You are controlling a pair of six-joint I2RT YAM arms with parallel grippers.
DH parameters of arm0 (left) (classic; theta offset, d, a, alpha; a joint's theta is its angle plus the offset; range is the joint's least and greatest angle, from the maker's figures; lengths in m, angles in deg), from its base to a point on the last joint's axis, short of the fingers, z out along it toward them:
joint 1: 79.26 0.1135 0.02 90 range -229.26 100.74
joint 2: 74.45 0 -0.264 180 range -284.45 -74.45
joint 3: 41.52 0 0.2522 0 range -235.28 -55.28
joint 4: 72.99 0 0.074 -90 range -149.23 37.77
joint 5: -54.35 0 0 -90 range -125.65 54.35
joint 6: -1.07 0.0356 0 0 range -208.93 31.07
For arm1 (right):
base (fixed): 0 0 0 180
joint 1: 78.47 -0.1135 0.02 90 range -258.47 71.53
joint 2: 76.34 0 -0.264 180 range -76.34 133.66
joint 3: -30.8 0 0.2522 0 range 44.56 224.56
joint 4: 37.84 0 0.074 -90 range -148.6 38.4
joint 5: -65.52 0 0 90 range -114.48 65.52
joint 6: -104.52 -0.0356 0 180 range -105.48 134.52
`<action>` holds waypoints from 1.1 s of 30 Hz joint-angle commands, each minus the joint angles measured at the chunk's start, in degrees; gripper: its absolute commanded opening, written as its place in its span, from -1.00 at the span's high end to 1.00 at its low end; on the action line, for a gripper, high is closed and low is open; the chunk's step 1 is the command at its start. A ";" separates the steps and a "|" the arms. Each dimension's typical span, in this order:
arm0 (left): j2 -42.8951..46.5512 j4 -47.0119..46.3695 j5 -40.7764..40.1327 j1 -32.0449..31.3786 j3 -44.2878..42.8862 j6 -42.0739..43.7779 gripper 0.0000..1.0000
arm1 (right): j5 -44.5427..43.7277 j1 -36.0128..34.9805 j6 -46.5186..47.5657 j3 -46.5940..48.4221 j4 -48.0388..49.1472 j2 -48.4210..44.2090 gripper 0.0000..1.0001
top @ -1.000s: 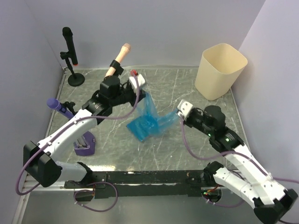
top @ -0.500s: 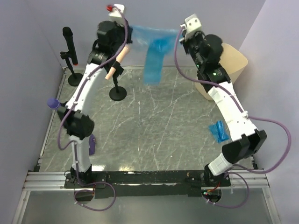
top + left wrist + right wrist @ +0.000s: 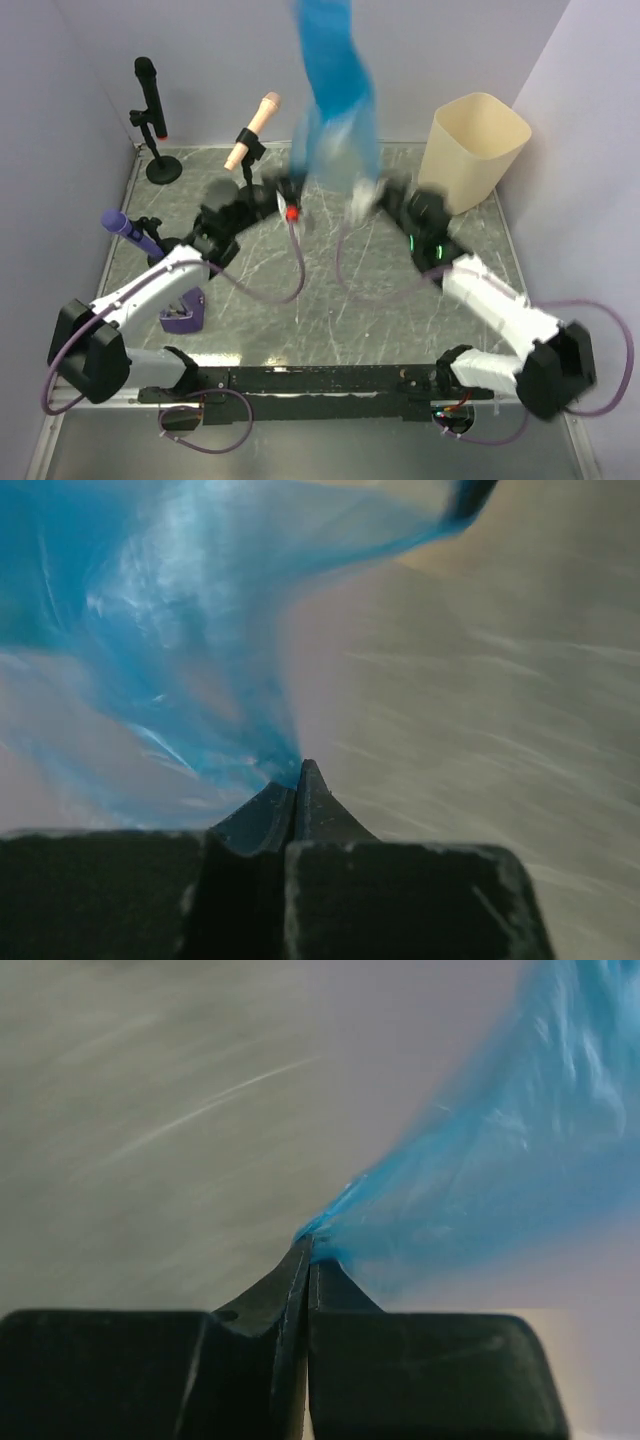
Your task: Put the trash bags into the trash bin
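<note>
We can read no text, label, brand, number or sign anywhere. The trash bin shows us a plain cream wall, and the blue trash bag to its left is blurred, with no print we can make out.

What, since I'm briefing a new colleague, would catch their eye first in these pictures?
The blue trash bag stands out first, billowing high above the middle of the table and blurred by motion. The left pincer and the right pincer are each shut on its lower edge. The cream trash bin stands upright at the far right corner, and the bag is not in it.
</note>
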 commanded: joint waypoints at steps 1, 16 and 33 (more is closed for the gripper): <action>12.16 24.56 17.64 -1.00 14.42 -3.95 0.99 | 29.35 -2.85 11.39 -30.43 -32.28 -41.06 1.00; -5.90 44.87 -14.78 2.15 -15.23 -69.04 0.99 | -5.78 -3.41 -27.08 -3.87 -36.49 -14.11 1.00; -18.14 -18.85 -20.87 2.11 -51.13 -39.03 0.99 | 6.91 1.20 -11.59 43.55 15.90 10.55 1.00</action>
